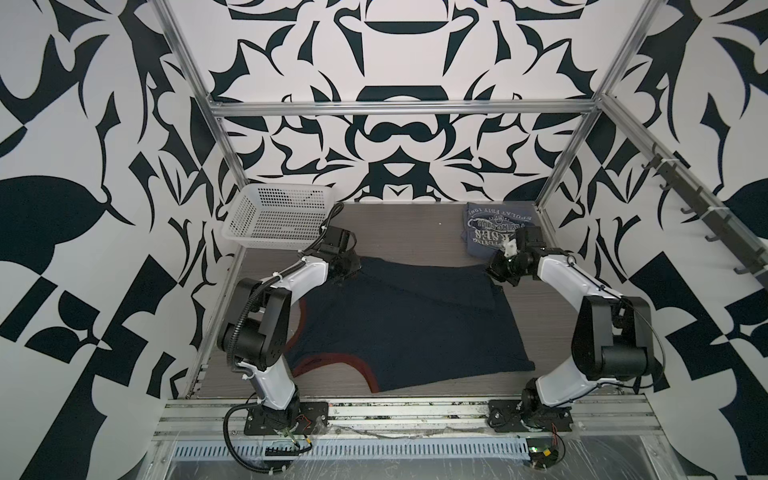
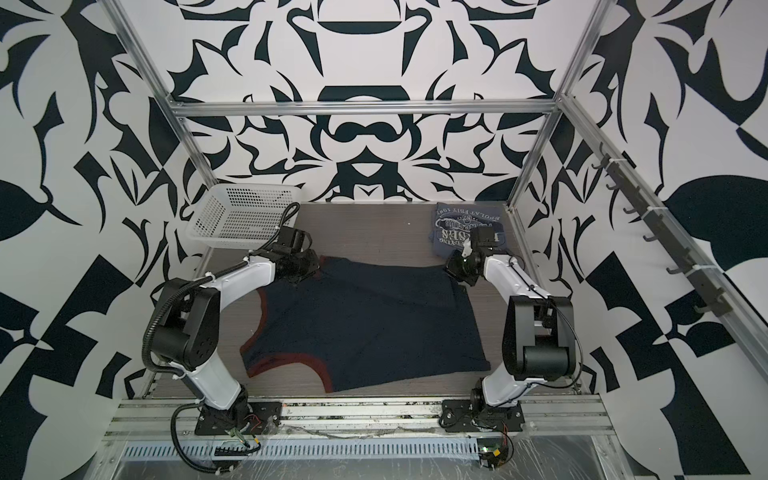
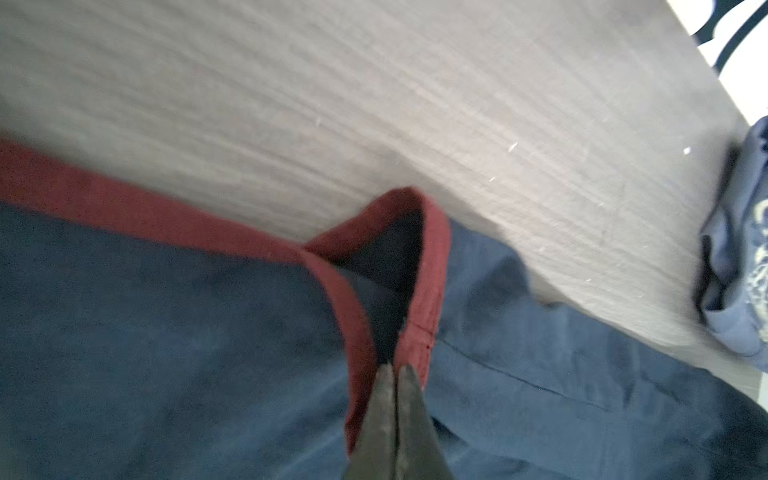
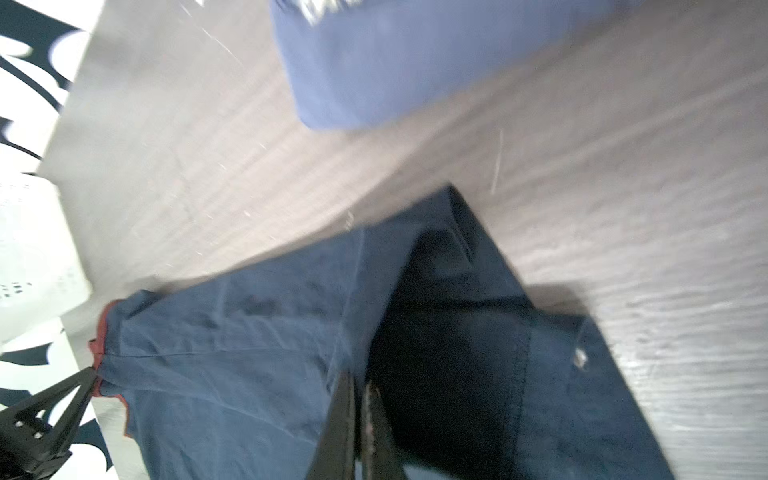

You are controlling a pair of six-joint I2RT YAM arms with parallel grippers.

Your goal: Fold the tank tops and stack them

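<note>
The navy tank top [image 1: 407,324] with red trim lies spread over the middle of the table in both top views [image 2: 365,320]. My left gripper [image 3: 397,368] is shut on its red-trimmed strap [image 3: 428,291] at the far left corner [image 1: 347,268]. At the far right corner [image 1: 496,272], my right gripper [image 4: 359,380] is shut on a fold of the navy cloth [image 4: 249,353]. The far edge runs slack between the two grippers. A slate grey-blue tank top [image 1: 484,226] with white print lies folded at the back right [image 2: 453,226], just beyond the right gripper.
A white perforated basket [image 1: 274,216] stands tilted at the back left corner, right behind the left wrist. Aluminium frame posts [image 1: 557,174] border the table. Bare grey tabletop [image 1: 399,228] shows between the basket and the folded top.
</note>
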